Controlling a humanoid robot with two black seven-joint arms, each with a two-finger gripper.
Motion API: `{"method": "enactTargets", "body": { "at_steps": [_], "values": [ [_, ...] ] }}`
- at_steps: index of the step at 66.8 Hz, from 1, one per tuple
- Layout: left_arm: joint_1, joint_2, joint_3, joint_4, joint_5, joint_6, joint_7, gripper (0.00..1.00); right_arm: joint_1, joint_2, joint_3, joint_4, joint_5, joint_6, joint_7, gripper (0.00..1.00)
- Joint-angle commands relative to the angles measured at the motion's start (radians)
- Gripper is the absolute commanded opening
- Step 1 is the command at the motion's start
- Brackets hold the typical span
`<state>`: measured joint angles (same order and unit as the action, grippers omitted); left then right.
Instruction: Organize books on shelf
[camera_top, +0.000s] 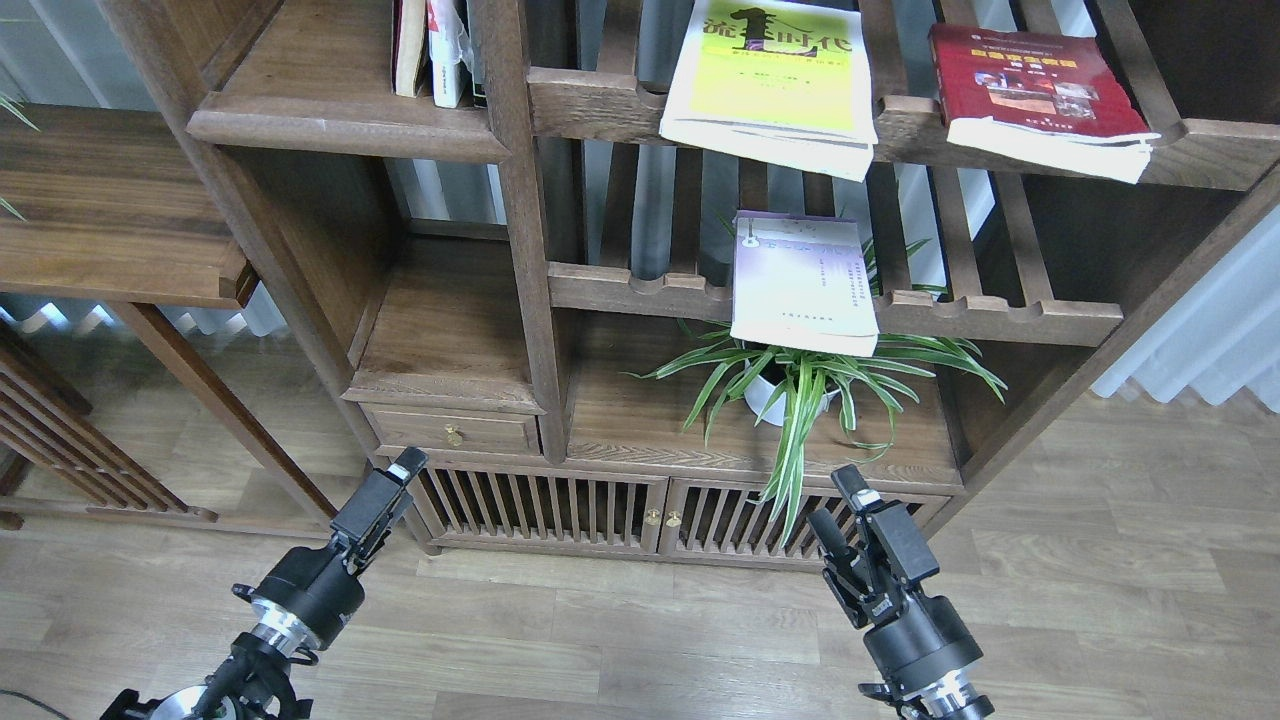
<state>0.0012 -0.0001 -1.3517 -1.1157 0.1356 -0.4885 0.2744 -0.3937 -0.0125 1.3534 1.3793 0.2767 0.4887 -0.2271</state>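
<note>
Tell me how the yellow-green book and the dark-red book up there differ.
The yellow-green book has large black Chinese characters; the dark-red book shows small photos and gold lettering. The yellow-green one lies left on the slatted rack, the dark-red one right, skewed clockwise. Both lie flat, cover up, overhanging the rack's front rail, untouched by either end effector.

Around the bookcase: a plant, cupboards, floor and curtains.

We see a spider plant (800, 385) in a white pot (770, 397) standing on the low ledge above the slatted cupboard doors (600, 515), its striped leaves drooping over the front edge. Just left of it sits a small drawer (452, 432) with a brass knob. A few upright volumes (432, 50) stand at the top left. We see a side bench (100, 200) of dark wood at far left, pale wood flooring (1100, 560) below, and white curtains (1210, 330) at right.
</note>
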Motion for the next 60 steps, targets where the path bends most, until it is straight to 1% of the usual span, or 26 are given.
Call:
{"method": "enactTargets", "body": {
  "at_steps": [1, 9, 20, 35, 39, 47, 60],
  "values": [
    [-0.004, 0.000, -0.006, -0.016, -0.001, 0.000, 0.000, 1.00, 0.007, 0.005, -0.028, -0.002, 0.033, 0.000, 0.002, 0.99],
    [-0.001, 0.000, -0.006, -0.018, -0.001, 0.000, 0.000, 1.00, 0.012, 0.008, -0.040, -0.002, 0.042, 0.000, 0.006, 0.99],
    [-0.006, 0.000, -0.006, -0.013, 0.001, 0.000, 0.000, 1.00, 0.018, 0.009, -0.042, -0.006, 0.128, 0.000, 0.006, 0.99],
    [0.000, 0.000, -0.018, -0.018, 0.001, 0.000, 0.000, 1.00, 0.038, 0.013, -0.076, -0.011, 0.131, 0.000, 0.008, 0.99],
    [0.005, 0.000, -0.020, -0.019, -0.001, 0.000, 0.000, 1.00, 0.039, 0.013, -0.077, -0.011, 0.134, 0.000, 0.017, 0.99],
    [0.005, 0.000, -0.018, -0.019, 0.001, 0.000, 0.000, 1.00, 0.039, 0.013, -0.095, -0.020, 0.139, 0.000, 0.052, 0.99],
    [0.000, 0.000, -0.018, -0.019, 0.001, 0.000, 0.000, 1.00, 0.050, 0.013, -0.100, -0.037, 0.137, 0.000, 0.055, 0.99]
  ]
}}
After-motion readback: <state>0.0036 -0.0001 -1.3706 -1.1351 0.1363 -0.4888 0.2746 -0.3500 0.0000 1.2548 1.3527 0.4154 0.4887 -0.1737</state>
